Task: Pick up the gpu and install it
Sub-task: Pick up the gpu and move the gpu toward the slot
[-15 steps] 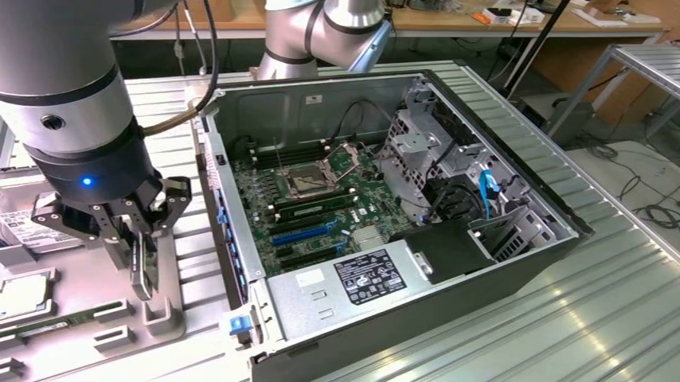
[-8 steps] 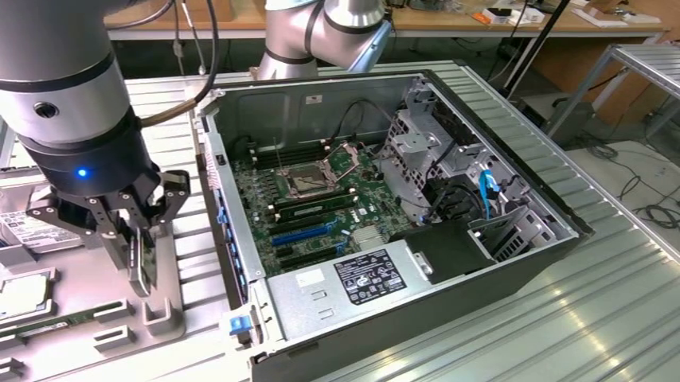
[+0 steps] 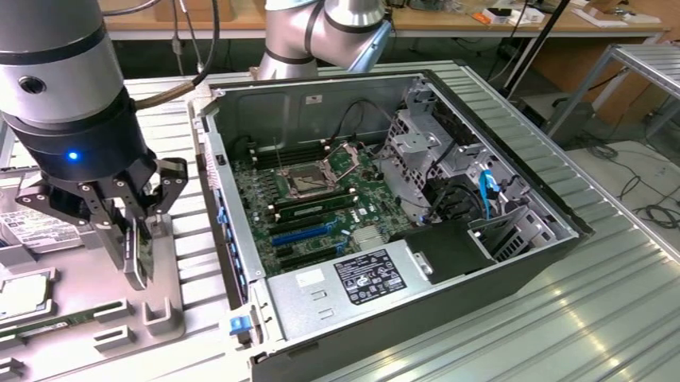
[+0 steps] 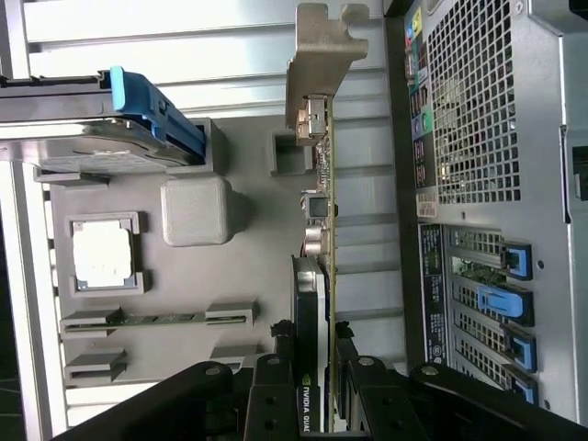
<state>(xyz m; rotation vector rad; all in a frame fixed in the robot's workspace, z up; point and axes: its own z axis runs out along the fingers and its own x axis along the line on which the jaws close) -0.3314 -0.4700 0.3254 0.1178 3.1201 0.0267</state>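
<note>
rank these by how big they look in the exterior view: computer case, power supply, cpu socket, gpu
1. computer case
2. power supply
3. cpu socket and gpu: unsure, since the gpu is seen edge-on in the pincer and looks nearer the camera.

The ribbed metal desk (image 3: pixel 595 302) carries two things side by side: an open computer case (image 3: pixel 467 306), lying on its side toward the exterior view's right, and a grey parts tray (image 3: pixel 175 330) just beside it on the left.
</note>
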